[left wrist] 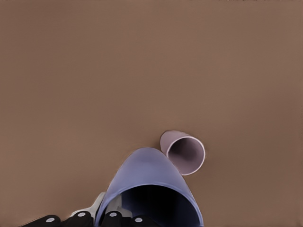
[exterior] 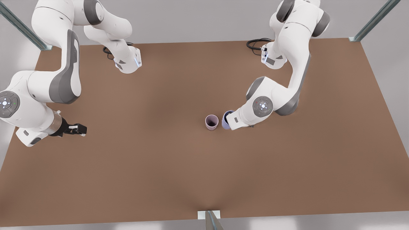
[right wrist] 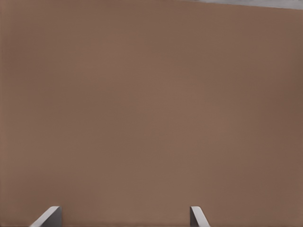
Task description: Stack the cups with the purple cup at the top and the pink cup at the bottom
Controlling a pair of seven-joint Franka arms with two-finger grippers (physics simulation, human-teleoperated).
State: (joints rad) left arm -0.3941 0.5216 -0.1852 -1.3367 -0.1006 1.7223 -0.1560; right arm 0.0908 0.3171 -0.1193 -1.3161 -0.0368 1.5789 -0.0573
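Purple cup (left wrist: 149, 189) sits gripped in my left gripper (left wrist: 113, 218) beside the pink cup (exterior: 211, 122) on the table (exterior: 159, 159), stacking not yet done, while my right gripper (exterior: 78, 129) waits open and empty.

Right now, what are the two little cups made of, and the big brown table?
The pink cup and the purple cup, gripped by the left gripper, look like smooth matte plastic: plain even colour, thin rims, no shine or pattern. It could be painted ceramic, too. The table looks like flat brown board, maybe wood or cardboard, dull with no visible grain. The right gripper waits open.
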